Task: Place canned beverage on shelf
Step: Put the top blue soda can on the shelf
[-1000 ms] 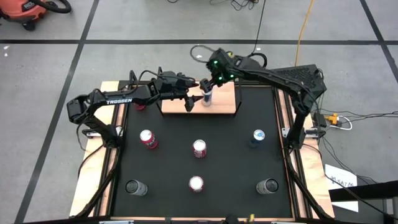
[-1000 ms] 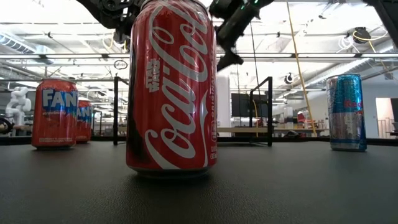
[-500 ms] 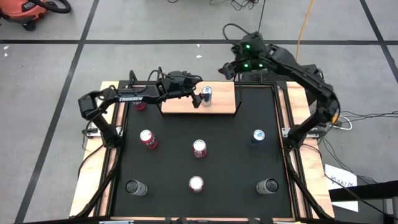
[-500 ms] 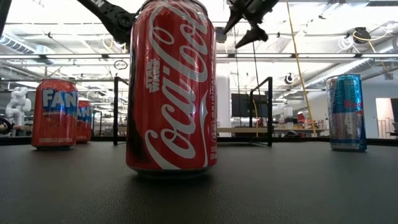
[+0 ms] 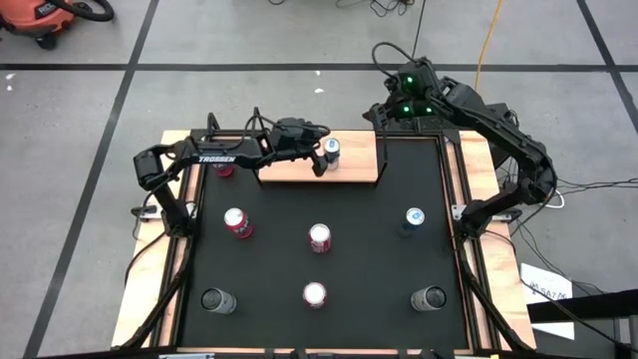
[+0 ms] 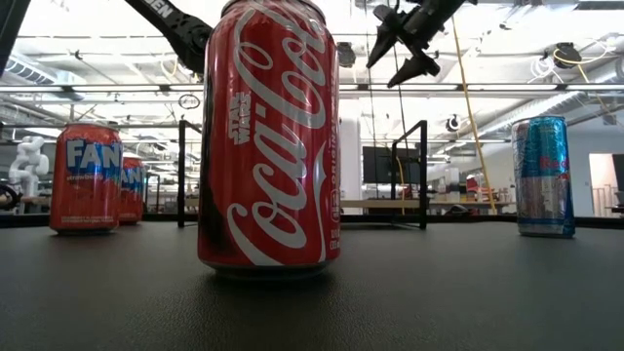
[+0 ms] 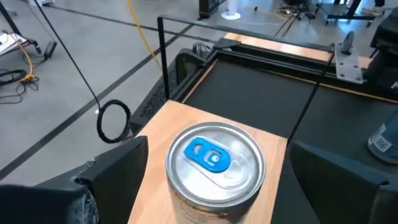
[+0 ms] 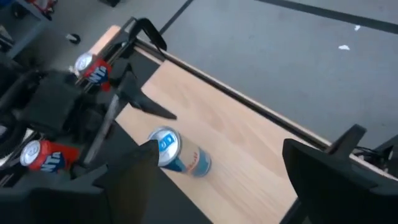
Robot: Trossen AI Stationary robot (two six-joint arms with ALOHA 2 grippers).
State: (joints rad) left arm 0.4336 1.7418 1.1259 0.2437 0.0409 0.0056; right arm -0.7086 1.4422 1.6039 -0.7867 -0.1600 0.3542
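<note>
Left gripper (image 5: 321, 152) hovered over the shelf (image 5: 354, 168), fingers spread wide on either side of the blue-tabbed can (image 5: 331, 150) without touching it. That can stood upright on the light-wood board, near its middle. Right gripper (image 5: 379, 108) hung raised beyond the shelf's far right corner, its fingers parted and empty. Other cans stood on the black table (image 5: 369, 259).
</note>
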